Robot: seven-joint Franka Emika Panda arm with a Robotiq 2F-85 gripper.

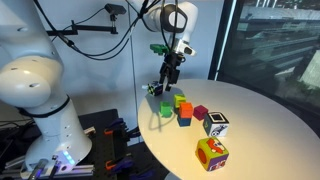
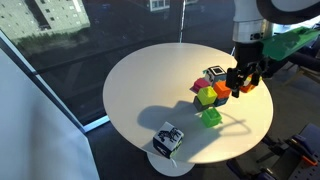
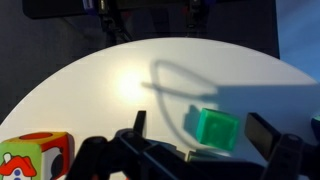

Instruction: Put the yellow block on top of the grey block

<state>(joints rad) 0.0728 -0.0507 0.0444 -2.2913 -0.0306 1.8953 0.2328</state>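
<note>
The small yellow-green block [image 1: 181, 100] sits among a cluster of cubes on the round white table and shows in both exterior views [image 2: 206, 96]. It is not in the wrist view. A grey-and-white patterned block [image 1: 217, 124] stands beyond the cluster [image 2: 214, 75]. My gripper [image 1: 170, 72] hangs open and empty above the cluster's near end [image 2: 240, 80]. In the wrist view the open fingers [image 3: 201, 120] straddle a green block [image 3: 215, 129] from above.
The green block [image 1: 166, 109], an orange block [image 1: 185, 112] and a purple block [image 1: 200, 113] crowd the yellow-green one. A larger yellow patterned cube [image 1: 211, 153] stands near the table's edge [image 3: 35, 155]. Another patterned cube [image 2: 168, 139] sits apart. The table's edge [image 2: 120, 120] curves around.
</note>
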